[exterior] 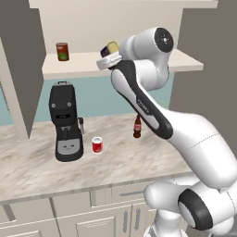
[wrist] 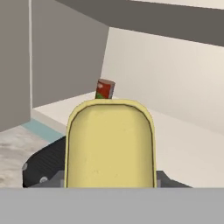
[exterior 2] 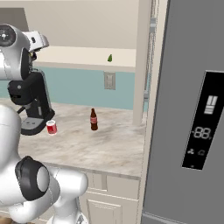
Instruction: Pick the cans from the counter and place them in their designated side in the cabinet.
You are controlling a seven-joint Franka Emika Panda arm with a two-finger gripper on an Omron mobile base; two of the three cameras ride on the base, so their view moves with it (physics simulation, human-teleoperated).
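My gripper [exterior: 109, 55] is shut on the dark blue can [exterior: 111, 47], held tilted at the front edge of the cabinet's pale shelf board [exterior: 83, 65]. In the hand view the can's yellow top [wrist: 110, 144] is close up and hides the fingertips. The bright red can [exterior: 97, 145] with a white band stands upright on the beige marbled counter [exterior: 37, 162], just right of the coffee machine, and it appears again in the right base view [exterior 2: 51, 127].
A dark red can with a green mark [exterior: 62, 51] stands at the shelf's left. A black coffee machine [exterior: 65, 122] and a slim brown bottle [exterior: 137, 127] stand on the counter. A grey fridge [exterior 2: 192, 109] rises at the right.
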